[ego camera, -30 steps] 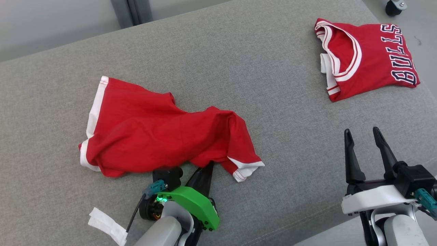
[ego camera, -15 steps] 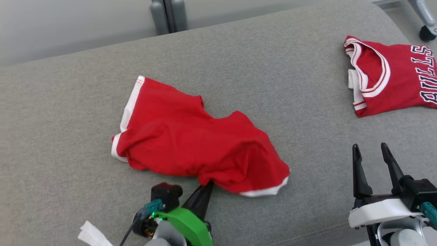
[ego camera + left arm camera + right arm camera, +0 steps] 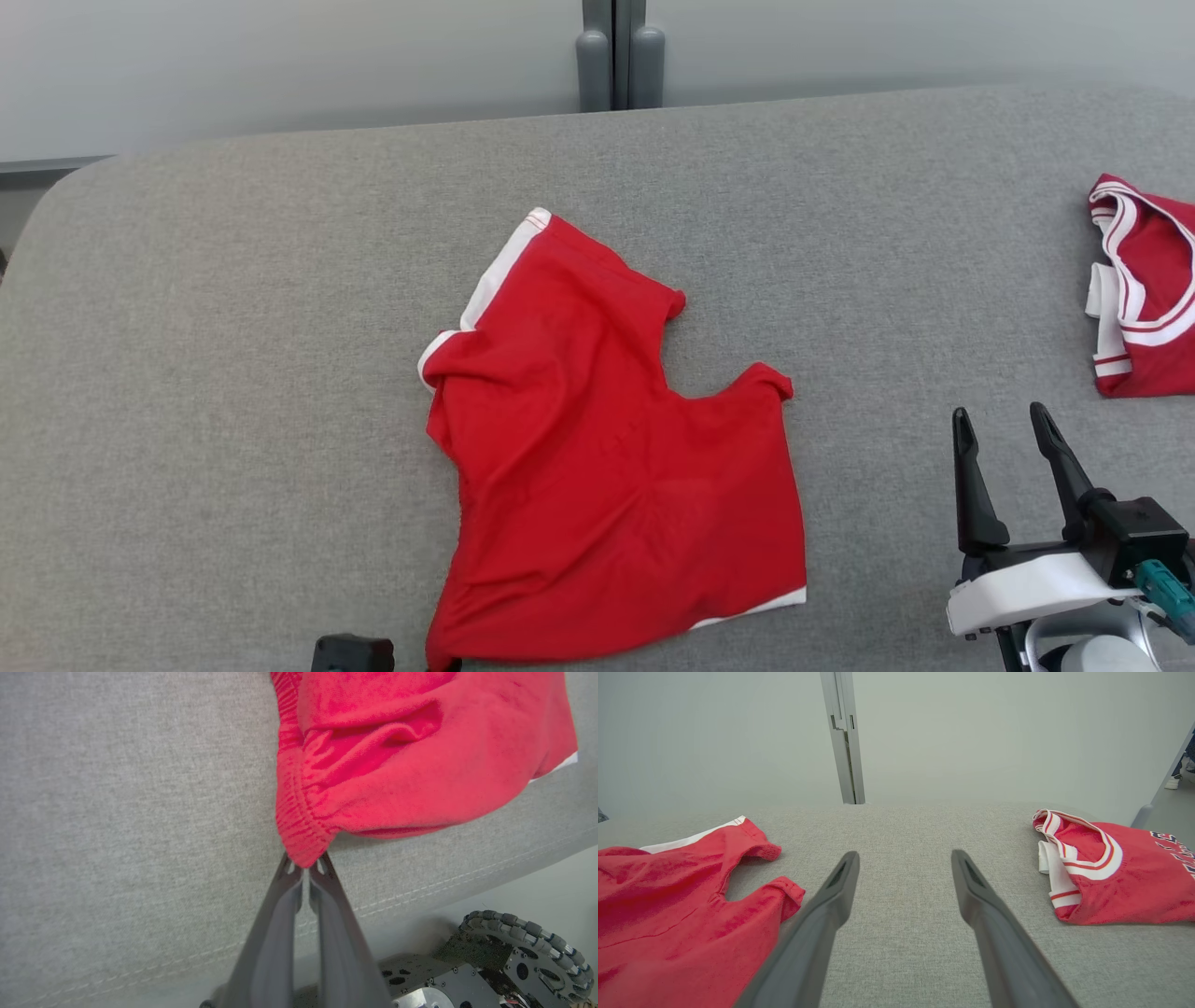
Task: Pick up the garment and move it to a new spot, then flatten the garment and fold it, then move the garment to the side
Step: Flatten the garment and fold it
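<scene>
Some illegible lettering (image 3: 1159,836) on jersey (image 3: 1111,896); shorts (image 3: 607,467)

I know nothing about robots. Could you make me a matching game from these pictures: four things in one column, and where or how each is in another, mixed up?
1. red shorts with white trim
2. folded red jersey with white-edged collar
3. left jaws
4. right jaws

a. open, empty
b. shut on the shorts' waistband corner
c. spread mid grey fabric cushion
d. at the cushion's right end

Pairs: 1-c, 2-d, 3-b, 4-a
</scene>
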Robot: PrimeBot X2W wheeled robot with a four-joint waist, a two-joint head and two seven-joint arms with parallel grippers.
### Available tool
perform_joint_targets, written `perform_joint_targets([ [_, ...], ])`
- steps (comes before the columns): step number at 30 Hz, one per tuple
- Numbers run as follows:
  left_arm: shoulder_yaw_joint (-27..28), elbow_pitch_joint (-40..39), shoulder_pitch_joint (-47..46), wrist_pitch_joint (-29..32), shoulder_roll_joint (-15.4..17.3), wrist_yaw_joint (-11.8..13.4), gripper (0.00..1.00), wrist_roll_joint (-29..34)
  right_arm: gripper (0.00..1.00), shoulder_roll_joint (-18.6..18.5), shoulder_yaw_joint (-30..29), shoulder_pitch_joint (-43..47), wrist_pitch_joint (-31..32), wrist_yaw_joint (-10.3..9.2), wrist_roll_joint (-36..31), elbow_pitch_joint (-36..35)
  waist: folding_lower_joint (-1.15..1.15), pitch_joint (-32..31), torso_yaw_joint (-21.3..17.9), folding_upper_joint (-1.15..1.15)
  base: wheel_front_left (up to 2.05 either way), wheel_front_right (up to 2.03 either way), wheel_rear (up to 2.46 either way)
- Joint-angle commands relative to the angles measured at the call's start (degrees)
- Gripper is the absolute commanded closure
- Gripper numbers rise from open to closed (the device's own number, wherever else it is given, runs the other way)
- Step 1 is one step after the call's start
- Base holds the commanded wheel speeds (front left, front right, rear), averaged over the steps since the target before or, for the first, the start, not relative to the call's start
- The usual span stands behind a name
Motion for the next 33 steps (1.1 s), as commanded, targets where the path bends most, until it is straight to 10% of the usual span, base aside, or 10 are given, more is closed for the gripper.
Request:
perform_joint_targets([
  [1, 0.13, -1.21, 1.67, 1.04, 0.93, 1.1, 1.0, -0.77, 0.0, -0.13, -0.15, 0.7, -0.15, -0.09, -0.14, 0.07, 0.0, -1.2, 1.4, 0.0, 0.0, 0.0, 0.0],
  [4, 0.0, -3.82, 3.6, 3.27, 2.67, 3.16, 1.0, -1.26, 0.0, -0.12, -0.02, 1.12, -0.15, -0.09, -0.31, 0.22, 0.0, -1.33, 1.48, 0.0, 0.0, 0.0, 0.0],
  [5, 0.09, -4.62, 3.76, 3.39, 3.1, 3.68, 0.7, -1.02, 0.0, -0.12, -0.03, 1.13, -0.15, -0.09, -0.28, 0.24, 0.0, -1.3, 1.46, 0.0, 0.0, 0.0, 0.0],
  [6, 0.59, -5.37, 4.1, 3.16, 3.29, 4.59, 0.04, -0.96, 0.0, -0.12, -0.08, 1.15, -0.15, -0.09, -0.23, 0.32, 0.0, -1.32, 1.41, 0.0, 0.0, 0.0, 0.0],
  [7, 0.85, -5.83, 4.42, 3.32, 3.56, 5.12, 0.0, -1.1, 0.0, -0.13, -0.03, 1.19, -0.15, -0.09, -0.18, 0.38, 0.0, -1.34, 1.29, 0.0, 0.0, 0.0, 0.0],
  [18, 7.12, -16.57, 4.72, 3.0, 7.87, 12.29, 0.0, -1.54, 0.0, -0.11, -0.44, 1.24, -0.15, -0.09, 0.15, 0.33, 0.0, -1.4, -1.79, 0.0, 0.0, 0.0, 0.0],
  [33, 0.54, 5.4, -18.7, 5.45, -5.41, 6.22, 0.0, 5.74, 0.0, -0.14, 1.49, -2.01, -0.15, -0.09, 0.3, 1.2, 0.0, 2.02, -9.44, 0.0, 0.0, 0.0, 0.0],
])
